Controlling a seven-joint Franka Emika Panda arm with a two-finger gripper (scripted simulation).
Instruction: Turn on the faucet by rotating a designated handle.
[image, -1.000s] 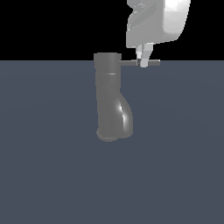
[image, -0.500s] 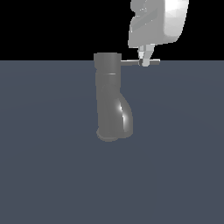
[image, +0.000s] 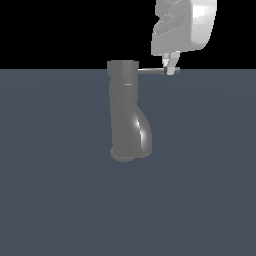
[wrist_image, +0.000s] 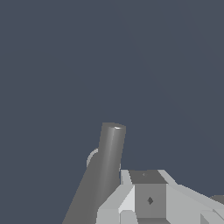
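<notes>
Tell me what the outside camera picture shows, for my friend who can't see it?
A white robot gripper reaches down to the tip of a thin grey handle sticking sideways from the top of a dark, shiny faucet. The faucet stands on a plain grey-blue floor.

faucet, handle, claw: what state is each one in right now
faucet: upright on the floor, spout end bulging toward the exterior view's right
handle: sticks out level from the cap toward the exterior view's right
claw: down at the handle's outer tip, fingers close together; actual grip on the rod cannot be told
</notes>
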